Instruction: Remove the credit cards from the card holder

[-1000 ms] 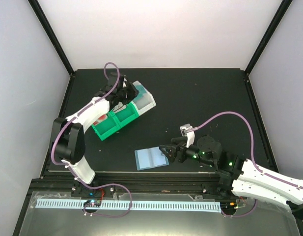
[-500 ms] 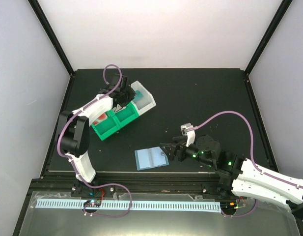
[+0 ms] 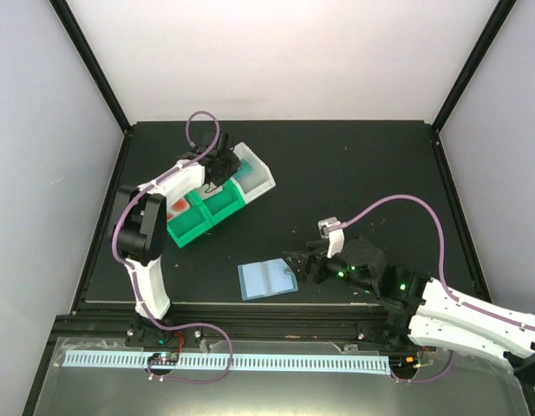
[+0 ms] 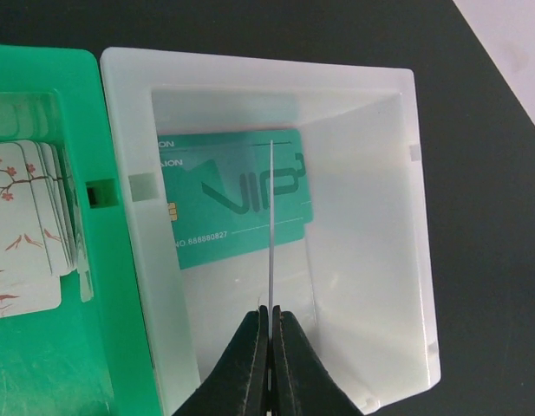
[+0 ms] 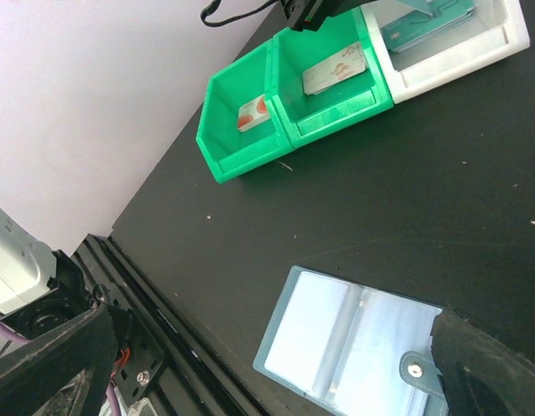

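Arms work apart on the black desk. The left arm folds up from its base at 7 o'clock and reaches to 10 o'clock. There its wrist points down over the white tray, which sits beside the green tray. The left claw is pinched tight on a thin card seen edge-on, held upright above the teal VIP card lying flat in the white tray. The right arm stretches low from 4 o'clock toward the middle of the desk. The right claw is spread wide with nothing in it, at the 3 o'clock edge of the card holder, which lies open flat with its pale sleeves up.
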Motion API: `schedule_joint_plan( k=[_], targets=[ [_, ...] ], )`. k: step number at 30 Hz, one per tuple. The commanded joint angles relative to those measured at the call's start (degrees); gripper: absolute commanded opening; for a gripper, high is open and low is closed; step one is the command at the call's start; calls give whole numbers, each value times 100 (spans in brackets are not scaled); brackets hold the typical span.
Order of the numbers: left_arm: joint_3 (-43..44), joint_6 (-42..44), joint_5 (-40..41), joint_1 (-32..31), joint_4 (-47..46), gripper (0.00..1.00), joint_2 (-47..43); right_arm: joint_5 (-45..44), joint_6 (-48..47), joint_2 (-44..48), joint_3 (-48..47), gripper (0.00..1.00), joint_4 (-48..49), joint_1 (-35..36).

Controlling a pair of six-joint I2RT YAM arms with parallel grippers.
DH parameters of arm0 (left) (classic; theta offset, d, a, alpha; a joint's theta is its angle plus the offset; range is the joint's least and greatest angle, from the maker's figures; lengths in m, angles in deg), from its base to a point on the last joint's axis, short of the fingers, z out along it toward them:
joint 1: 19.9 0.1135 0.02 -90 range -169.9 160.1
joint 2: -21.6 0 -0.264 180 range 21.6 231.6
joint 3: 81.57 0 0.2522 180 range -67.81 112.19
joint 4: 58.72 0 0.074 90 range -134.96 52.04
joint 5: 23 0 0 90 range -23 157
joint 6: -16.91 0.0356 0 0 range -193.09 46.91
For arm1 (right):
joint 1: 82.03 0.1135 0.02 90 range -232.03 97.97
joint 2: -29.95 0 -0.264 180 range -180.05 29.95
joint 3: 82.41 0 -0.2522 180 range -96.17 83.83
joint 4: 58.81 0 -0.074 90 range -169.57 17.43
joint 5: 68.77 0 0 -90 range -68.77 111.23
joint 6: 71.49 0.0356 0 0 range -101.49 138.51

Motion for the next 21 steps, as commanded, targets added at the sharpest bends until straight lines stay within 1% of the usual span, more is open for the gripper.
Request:
schedule_joint_plan(
  k=[1, 3, 7, 12, 13, 15, 21],
  targets=[
    [298, 6, 101, 43, -52, 2, 164, -275, 16, 67, -192, 100, -100, -17],
    [361, -5, 123, 42, -13, 2, 232, -355, 54, 109, -179, 100, -98, -17],
    [481, 12, 296, 47, 94, 7, 357, -473, 69, 173, -165, 100, -114, -21],
    [579, 56, 389, 64, 117, 12, 476, -619, 65, 197, -130, 100, -149, -17],
    [602, 80, 399, 64, 142, 12, 491, -634, 48, 196, -130, 100, -141, -18],
    [649, 114, 408, 64, 166, 8, 528, -671, -7, 183, -166, 100, -143, -17],
    [781, 197, 524, 73, 270, 6, 560, -705, -73, 103, -229, 100, -156, -19]
  ],
)
